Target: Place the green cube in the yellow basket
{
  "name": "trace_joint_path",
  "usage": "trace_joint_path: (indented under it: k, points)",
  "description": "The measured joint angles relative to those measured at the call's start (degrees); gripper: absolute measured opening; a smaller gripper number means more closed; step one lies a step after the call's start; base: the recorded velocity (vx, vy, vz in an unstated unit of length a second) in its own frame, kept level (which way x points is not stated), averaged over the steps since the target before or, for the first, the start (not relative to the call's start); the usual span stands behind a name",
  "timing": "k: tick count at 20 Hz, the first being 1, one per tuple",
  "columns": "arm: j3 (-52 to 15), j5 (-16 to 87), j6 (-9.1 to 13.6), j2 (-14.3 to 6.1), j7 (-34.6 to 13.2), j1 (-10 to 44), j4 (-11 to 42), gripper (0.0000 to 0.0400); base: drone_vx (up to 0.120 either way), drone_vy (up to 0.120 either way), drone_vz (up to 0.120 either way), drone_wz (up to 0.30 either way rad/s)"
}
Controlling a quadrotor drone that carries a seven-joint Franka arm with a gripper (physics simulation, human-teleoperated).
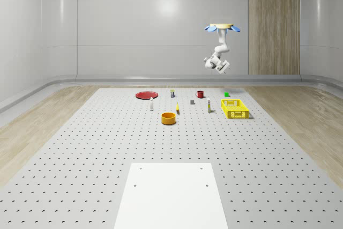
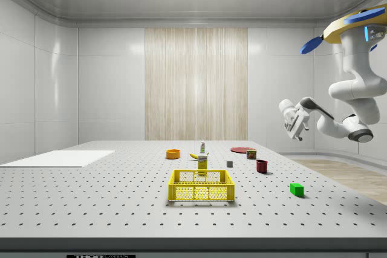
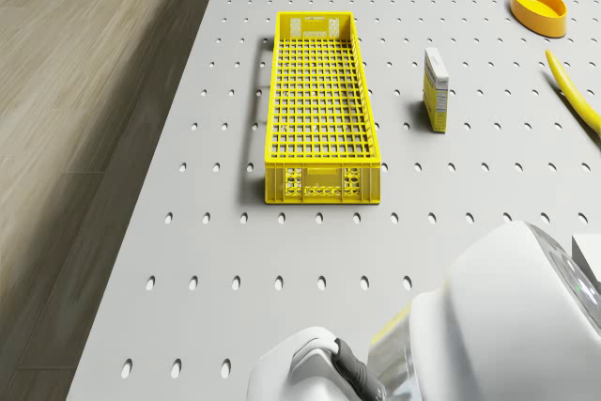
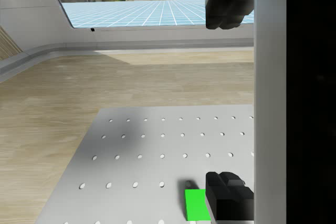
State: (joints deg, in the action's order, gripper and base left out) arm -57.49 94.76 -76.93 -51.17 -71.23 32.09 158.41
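The green cube (image 1: pixel 226 94) lies on the perforated table just beyond the far end of the yellow basket (image 1: pixel 235 109). In the side view the green cube (image 2: pixel 296 189) sits to the right of the yellow basket (image 2: pixel 201 185), a gap apart. The drone (image 1: pixel 221 27) hovers high above the cube's end of the table, its arm bent downward. My gripper (image 1: pixel 220 67) hangs well above the cube and is open, holding nothing. In the wrist view the green cube (image 4: pixel 196 204) shows beside one fingertip (image 4: pixel 228 195). The drone view has the yellow basket (image 3: pixel 321 105) lying lengthwise and empty.
A red plate (image 1: pixel 146 95), red mug (image 1: pixel 200 94), orange bowl (image 1: pixel 169 118), banana (image 1: pixel 177 109), a small box (image 1: pixel 208 106) and a bottle (image 1: pixel 151 104) stand left of the basket. A white mat (image 1: pixel 171 194) lies at the near edge. Wooden floor borders the table.
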Motion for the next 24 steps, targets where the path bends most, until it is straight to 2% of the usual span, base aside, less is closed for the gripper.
trace_joint_path:
  k: [5, 10, 16, 19, 24]
  points:
    - [-7.81, 13.42, 6.27, -3.51, -9.49, 13.55, 5.71, 0.0400, 0.000, 0.000, -0.120, 0.000]
    - [-11.56, 17.84, 9.45, -6.32, -14.53, 21.25, 7.17, 0.0400, 0.000, 0.000, -0.120, 0.000]
    - [-13.70, 18.87, 10.14, -8.85, -17.42, 25.47, 7.51, 0.0400, 0.000, 0.000, -0.120, 0.000]
    - [-14.35, 18.75, 9.82, -9.93, -18.26, 26.60, 7.52, 0.0400, 0.120, 0.000, -0.120, 0.000]
    - [-15.17, 18.18, 8.87, -11.60, -19.23, 27.81, 7.46, 0.0400, 0.000, -0.032, -0.120, 0.000]
